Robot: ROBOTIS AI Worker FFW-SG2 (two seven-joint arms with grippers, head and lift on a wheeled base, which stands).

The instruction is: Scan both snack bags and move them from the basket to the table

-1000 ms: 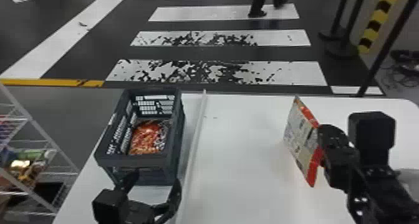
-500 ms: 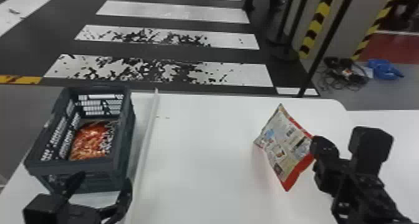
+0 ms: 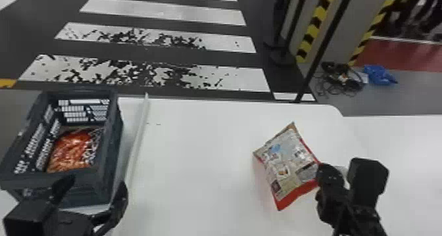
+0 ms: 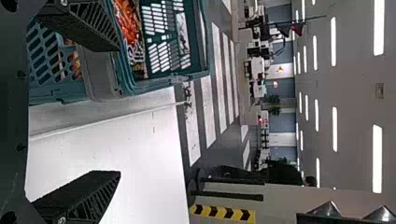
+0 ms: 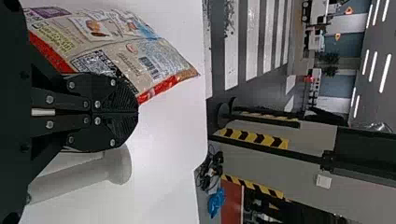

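1. Snack bag (image 3: pixel 289 166), head view: held tilted over the white table (image 3: pixel 204 166), well to the right of the basket (image 3: pixel 112 150). Its beige panel carries small pictures, a blue patch and fine print, edged in red. The right gripper (image 3: pixel 320 176) pinches that red edge. A second snack bag (image 3: pixel 70 150), orange and red, lies inside the basket. The left gripper (image 3: pixel 96 182) is at the basket's near side, spread wide with nothing between its fingers. A pale strip (image 3: pixel 137 143) runs along the table just beside the basket's right side.

2. Left wrist view: the wide gap between the left gripper's two ribbed fingers is plain, as is the basket's slotted wall, with the orange-red bag inside.

3. Right wrist view: the right gripper's fingers are pressed together on the bag's edge. The label shows a barcode (image 5: pixel 150 67), food pictures and lines of small lettering. A pale rounded object (image 5: pixel 119 165) lies near the gripper.
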